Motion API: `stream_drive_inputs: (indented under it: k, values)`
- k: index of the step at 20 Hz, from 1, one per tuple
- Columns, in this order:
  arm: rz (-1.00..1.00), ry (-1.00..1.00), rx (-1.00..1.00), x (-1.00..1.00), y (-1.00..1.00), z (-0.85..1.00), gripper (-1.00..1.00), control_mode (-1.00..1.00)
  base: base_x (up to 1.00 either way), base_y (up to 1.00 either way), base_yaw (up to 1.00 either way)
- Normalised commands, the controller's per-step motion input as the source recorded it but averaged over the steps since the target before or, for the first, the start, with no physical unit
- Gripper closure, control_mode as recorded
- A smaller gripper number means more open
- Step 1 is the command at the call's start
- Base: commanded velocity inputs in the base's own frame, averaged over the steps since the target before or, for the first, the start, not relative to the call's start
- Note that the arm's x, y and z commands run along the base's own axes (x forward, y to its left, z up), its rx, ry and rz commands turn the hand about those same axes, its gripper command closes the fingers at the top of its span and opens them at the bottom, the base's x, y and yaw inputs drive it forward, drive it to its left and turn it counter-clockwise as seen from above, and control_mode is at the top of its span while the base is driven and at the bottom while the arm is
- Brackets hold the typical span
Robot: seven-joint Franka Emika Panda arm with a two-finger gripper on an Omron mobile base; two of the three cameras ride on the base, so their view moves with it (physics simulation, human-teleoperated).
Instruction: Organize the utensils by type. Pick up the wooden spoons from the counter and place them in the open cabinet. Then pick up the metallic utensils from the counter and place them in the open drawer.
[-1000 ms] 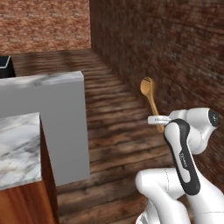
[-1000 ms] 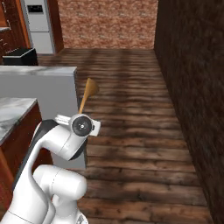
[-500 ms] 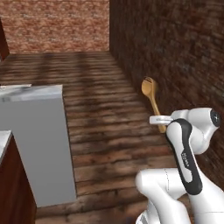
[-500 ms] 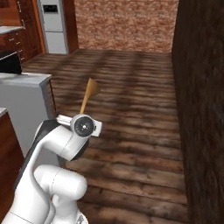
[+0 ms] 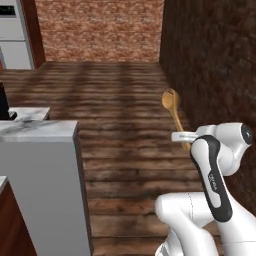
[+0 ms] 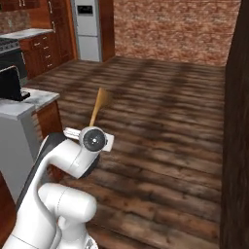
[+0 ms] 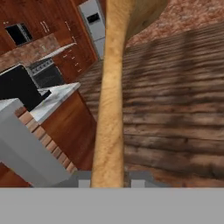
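My gripper point(image 5: 186, 142) is shut on the handle of the larger orange-brown wooden spoon point(image 5: 171, 101), held up over the wooden floor with its round bowl pointing away from me. From the right side the wooden spoon point(image 6: 99, 105) rises above the gripper point(image 6: 91, 127). In the hand view the spoon's handle point(image 7: 109, 109) runs up the middle from between the gripper point(image 7: 109, 180) tips. The counter point(image 5: 37, 129) with its white marble top stands to the left, also seen as the counter point(image 6: 43, 97) and the counter point(image 7: 57, 97). The metallic utensils, open cabinet and open drawer are out of view.
A grey raised ledge point(image 5: 42, 190) borders the counter close on my left. A dark brick wall point(image 5: 215, 65) runs along the right. A steel fridge point(image 6: 87, 29) and reddish cabinets point(image 6: 46, 53) stand far left, with a stove point(image 7: 46, 72) and a black appliance point(image 6: 10, 82).
The whole picture has shifted: the base has moved and turned, bringing the fridge and far kitchen into view. The arm keeps the same pose with the spoon in its grip.
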Motion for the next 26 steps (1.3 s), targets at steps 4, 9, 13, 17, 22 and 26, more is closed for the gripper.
stream_drive_inputs:
  k: [4, 9, 13, 17, 22, 26]
  values:
    - [0.00, 0.00, 0.00, 0.00, 0.00, 0.00, 1.00, 1.00, 1.00, -0.35, 0.33]
    - [0.00, 0.00, 0.00, 0.00, 0.00, 0.00, 1.00, 1.00, 1.00, -0.33, 0.32]
    - [0.00, 0.00, 0.00, 0.00, 0.00, 0.00, 1.00, 1.00, 1.00, -0.52, 0.29]
    - [0.00, 0.00, 0.00, 0.00, 0.00, 0.00, 1.00, 1.00, 1.00, -0.54, 0.26]
    - [0.00, 0.00, 0.00, 0.00, 0.00, 0.00, 1.00, 1.00, 1.00, -0.51, 0.25]
    - [0.00, 0.00, 0.00, 0.00, 0.00, 0.00, 1.00, 1.00, 1.00, -0.50, 0.23]
